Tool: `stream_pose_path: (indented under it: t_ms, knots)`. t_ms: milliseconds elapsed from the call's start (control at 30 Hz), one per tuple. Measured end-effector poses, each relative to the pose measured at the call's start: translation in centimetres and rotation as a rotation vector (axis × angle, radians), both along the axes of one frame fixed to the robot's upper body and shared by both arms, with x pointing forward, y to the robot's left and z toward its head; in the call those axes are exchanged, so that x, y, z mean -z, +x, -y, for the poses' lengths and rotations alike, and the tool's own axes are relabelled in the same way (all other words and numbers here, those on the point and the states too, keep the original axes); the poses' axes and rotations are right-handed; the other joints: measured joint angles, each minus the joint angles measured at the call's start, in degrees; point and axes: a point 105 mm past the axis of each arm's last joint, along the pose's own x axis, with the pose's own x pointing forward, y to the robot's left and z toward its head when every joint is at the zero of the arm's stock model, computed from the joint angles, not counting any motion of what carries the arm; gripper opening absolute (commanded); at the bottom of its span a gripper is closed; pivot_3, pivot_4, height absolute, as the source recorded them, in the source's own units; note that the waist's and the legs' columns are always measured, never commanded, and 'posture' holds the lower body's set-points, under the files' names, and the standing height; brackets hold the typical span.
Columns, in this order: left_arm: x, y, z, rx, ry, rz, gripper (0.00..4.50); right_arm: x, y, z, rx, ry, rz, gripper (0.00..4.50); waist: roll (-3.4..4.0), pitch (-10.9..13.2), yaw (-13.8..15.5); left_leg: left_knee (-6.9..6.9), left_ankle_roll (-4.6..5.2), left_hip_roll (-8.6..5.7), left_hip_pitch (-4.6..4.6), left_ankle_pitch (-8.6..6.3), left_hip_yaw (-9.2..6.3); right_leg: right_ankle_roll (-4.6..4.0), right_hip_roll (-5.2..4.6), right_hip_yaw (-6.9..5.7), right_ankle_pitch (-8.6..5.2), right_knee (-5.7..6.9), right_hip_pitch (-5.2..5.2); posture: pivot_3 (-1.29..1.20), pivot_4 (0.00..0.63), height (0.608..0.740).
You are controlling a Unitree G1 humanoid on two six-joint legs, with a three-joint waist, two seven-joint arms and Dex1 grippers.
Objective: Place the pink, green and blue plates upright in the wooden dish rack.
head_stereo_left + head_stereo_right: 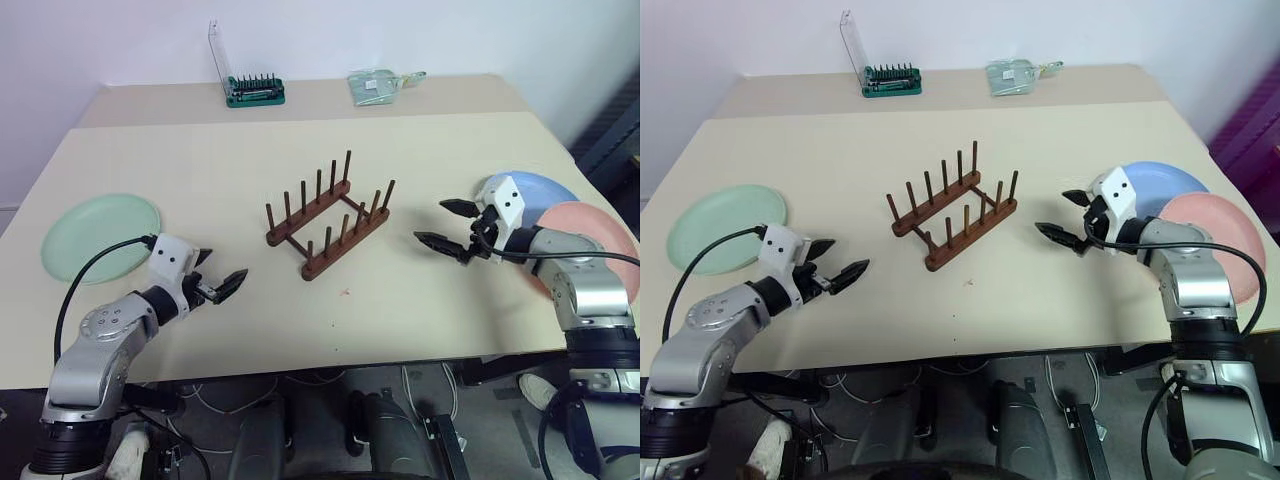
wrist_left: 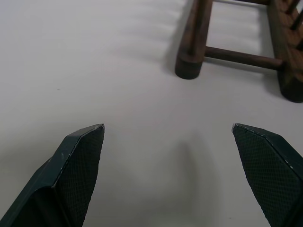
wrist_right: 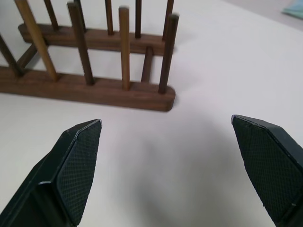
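Rack (image 1: 328,214) empty, mid-table, rails running diagonally from near-left to far-right. Both grippers spread wide, holding nothing. Left gripper (image 1: 222,284) points at the rack; green plate (image 1: 101,235) lies flat behind it, out toward the robot's left edge of the table. Right gripper (image 1: 446,225) points at the rack too; blue plate (image 1: 535,189) and pink plate (image 1: 588,235) lie flat, overlapping, just behind its wrist. The right arm looks nearer to a plate.

Dark wooden rack (image 1: 328,219) on a smooth matt table (image 1: 200,160).
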Motion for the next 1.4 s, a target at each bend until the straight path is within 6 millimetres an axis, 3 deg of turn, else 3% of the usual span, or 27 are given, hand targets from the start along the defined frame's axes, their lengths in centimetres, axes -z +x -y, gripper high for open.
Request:
stream_pose_path:
  t_ms: [367,600,767,900,1067,1200,1400]
  knots:
    - [1.0,-0.5,2.6,0.113,0.002,-0.040,4.43,-0.1,0.2,0.1,0.017,-0.004,0.008,4.50,0.00,0.00,0.04,0.00,0.00,0.00,0.00,0.00,0.00,0.00,0.00,0.00,0.00,0.00,0.01,0.00,0.150,0.730]
    - [1.9,-0.6,10.4,0.401,0.028,-0.069,4.43,0.1,0.3,-0.3,0.024,-0.010,0.013,4.50,0.01,0.00,0.05,0.02,0.02,-0.10,0.00,0.01,0.02,0.15,0.02,0.03,0.09,-0.01,0.04,0.00,0.150,0.730]
    - [2.8,0.6,12.7,0.405,0.055,-0.052,4.43,0.1,0.0,-0.2,0.035,-0.016,0.019,4.50,0.05,-0.03,0.15,0.03,0.02,-0.09,0.13,0.01,0.00,0.21,0.06,0.02,0.12,0.03,0.15,0.00,0.150,0.730]
    - [3.0,2.0,13.5,0.356,0.037,-0.018,3.17,0.2,-0.5,0.2,0.051,-0.023,0.014,4.50,0.09,-0.06,0.36,0.06,0.02,-0.09,0.16,0.01,-0.06,0.03,-0.02,0.03,0.01,0.02,0.23,0.00,0.150,0.730]
    - [2.9,2.7,13.2,0.344,0.062,0.011,0.76,0.5,-1.3,1.1,0.082,-0.038,0.009,4.50,0.09,-0.07,0.35,0.06,0.03,-0.09,0.16,0.01,-0.05,0.05,-0.02,0.04,0.01,0.01,0.23,0.00,0.150,0.730]
    - [3.0,2.9,13.1,0.383,0.098,0.034,0.78,0.6,-1.7,1.3,0.104,-0.042,0.014,4.50,0.11,-0.08,0.35,0.07,0.03,-0.09,0.17,0.01,-0.05,0.03,0.00,0.02,0.00,0.03,0.23,0.00,0.150,0.730]
    - [2.7,3.1,13.9,0.619,0.185,0.057,0.78,0.9,-2.2,1.6,0.134,-0.048,0.021,4.50,0.10,-0.07,0.56,0.06,0.03,-0.12,0.15,0.01,-0.02,0.02,-0.02,0.03,-0.01,-0.01,0.21,0.00,0.150,0.730]
